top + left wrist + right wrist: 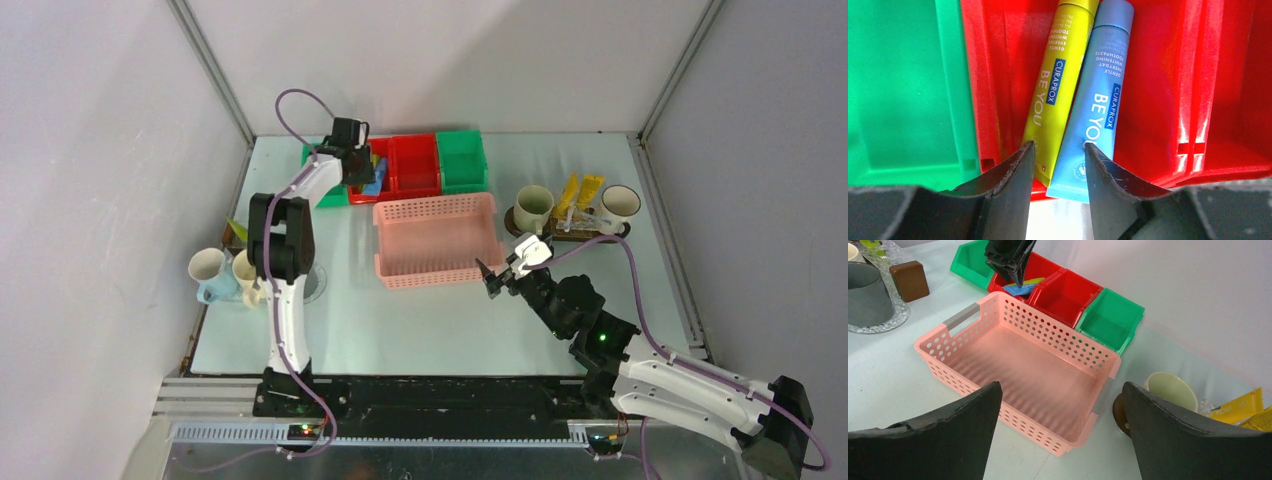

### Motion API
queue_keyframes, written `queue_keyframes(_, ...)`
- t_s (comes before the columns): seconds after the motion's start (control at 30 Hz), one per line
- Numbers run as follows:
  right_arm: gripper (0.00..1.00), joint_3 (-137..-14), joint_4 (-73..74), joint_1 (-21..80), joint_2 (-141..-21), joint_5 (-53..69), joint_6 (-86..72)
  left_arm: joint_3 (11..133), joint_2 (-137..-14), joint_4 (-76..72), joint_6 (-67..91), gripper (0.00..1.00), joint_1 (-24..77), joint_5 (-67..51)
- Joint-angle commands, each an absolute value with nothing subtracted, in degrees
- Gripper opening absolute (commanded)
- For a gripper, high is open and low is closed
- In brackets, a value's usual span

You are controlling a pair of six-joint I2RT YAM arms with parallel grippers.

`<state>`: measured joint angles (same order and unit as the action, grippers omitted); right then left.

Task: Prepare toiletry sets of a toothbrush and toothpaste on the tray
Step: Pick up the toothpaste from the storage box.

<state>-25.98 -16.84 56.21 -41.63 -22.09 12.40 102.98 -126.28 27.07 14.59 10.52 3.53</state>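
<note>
The left hand (1058,150) reaches into a red bin (1158,75) at the back of the worktop (420,330). Its fingers are partly spread on either side of the crimped end of a blue toothpaste tube (1103,85). The right finger sits at that tube's edge, but the wrist view does not show whether it presses. A yellow toothpaste tube (1060,65) lies against the blue one, its lower end partly hidden behind the left finger. Both tubes lean the same way in the bin, caps away from the hand. A green bin (903,90) stands just beside the red one. The right hand (503,272) hovers over the worktop near the right near corner of the pink lattice basket (430,277), fingers spread wide and holding nothing. The dark wooden tray (575,236) lies at the back right, just beyond the basket's right end. It carries a cream mug (533,208) at its left end and a white mug (620,203) at its right. Two yellow tubes (580,190) lie between the mugs. At the worktop's left edge three more mugs (222,273) huddle together, well apart from the tray.
</note>
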Motion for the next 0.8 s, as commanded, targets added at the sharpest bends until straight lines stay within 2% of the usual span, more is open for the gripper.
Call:
queue_keyframes(0.0,0.92,-28.47,-16.97,56.81,-41.44,-22.44,11.72,102.67,-128.45,29.08,18.23,0.48,9.54,-2.62)
queue_keyframes(0.17,0.92,-28.51,-16.48,56.95,-41.16,-22.40,11.11,99.66,-126.09,26.14,18.62,0.51,9.60,-5.98)
queue_keyframes(0.4,0.92,-28.48,-16.55,57.51,-41.13,-22.54,10.99,94.76,-120.35,18.50,18.50,0.59,10.28,-7.90)
queue_keyframes(0.63,0.92,-28.48,-16.70,58.32,-40.90,-23.33,10.86,91.19,-116.23,12.76,17.01,0.68,11.82,-1.01)
queue_keyframes(0.77,0.92,-28.48,-16.78,58.80,-40.86,-23.98,10.84,92.12,-116.31,13.85,16.51,0.63,11.88,5.29)
